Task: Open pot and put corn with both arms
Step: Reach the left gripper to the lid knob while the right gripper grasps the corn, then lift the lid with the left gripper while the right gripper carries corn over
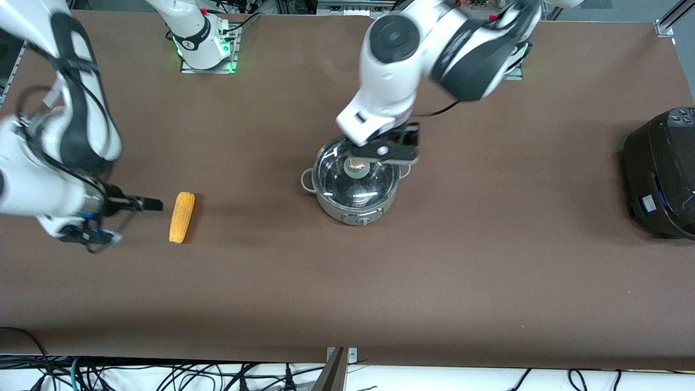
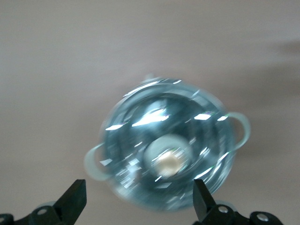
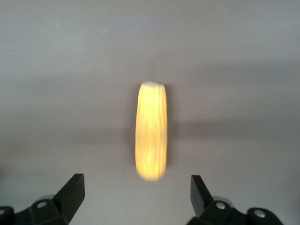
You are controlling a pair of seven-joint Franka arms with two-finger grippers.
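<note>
Front view: pot (image 1: 354,184) at centre, lid (image 1: 355,175) on, left gripper (image 1: 392,147) over it; corn (image 1: 182,216) centre-left, right gripper (image 1: 147,204) beside it.

Left wrist view: fingers (image 2: 75,200) spread wide, empty, above pot (image 2: 168,157).

Right wrist view: fingers (image 3: 72,193) wide apart, empty; corn (image 3: 151,131) mid-frame.

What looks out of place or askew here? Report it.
Nothing stands out. The lid sits square on the pot, the corn lies whole on the table. The left tool hangs open over the lid, the right tool open beside the corn.
</note>
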